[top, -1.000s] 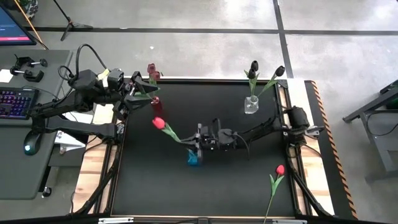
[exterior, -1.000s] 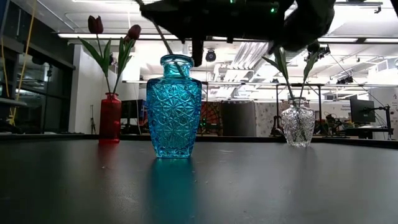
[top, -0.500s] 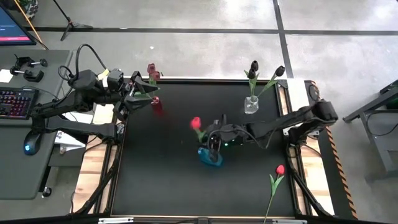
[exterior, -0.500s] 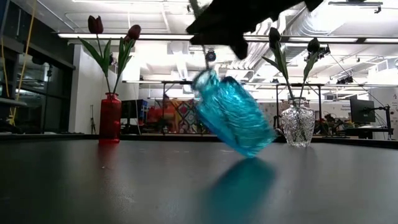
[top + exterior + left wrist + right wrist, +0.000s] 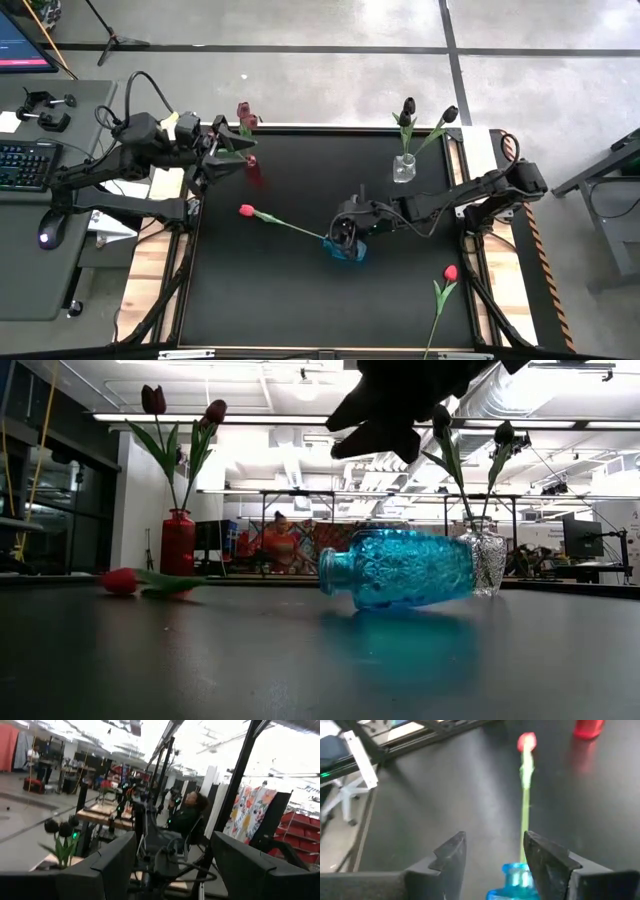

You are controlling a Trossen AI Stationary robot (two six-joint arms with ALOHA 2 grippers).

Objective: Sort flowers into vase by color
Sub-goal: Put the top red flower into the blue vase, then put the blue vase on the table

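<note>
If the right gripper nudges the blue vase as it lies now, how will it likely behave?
The blue vase lies on its side, rounded, so it would probably roll. It looks like patterned glass, likely slippery and breakable. The red tulip, stem in its neck, would likely swing along. The right gripper hovers open above.

My low view is backlit: bright ceiling strip lights (image 5: 250, 417) across the top burn white, so my arm above reads as black silhouette. The toppled blue cut-glass vase (image 5: 402, 568) glows and throws a soft blue sheen below it. My left wrist view is hazy, overexposed at upper right.
</note>
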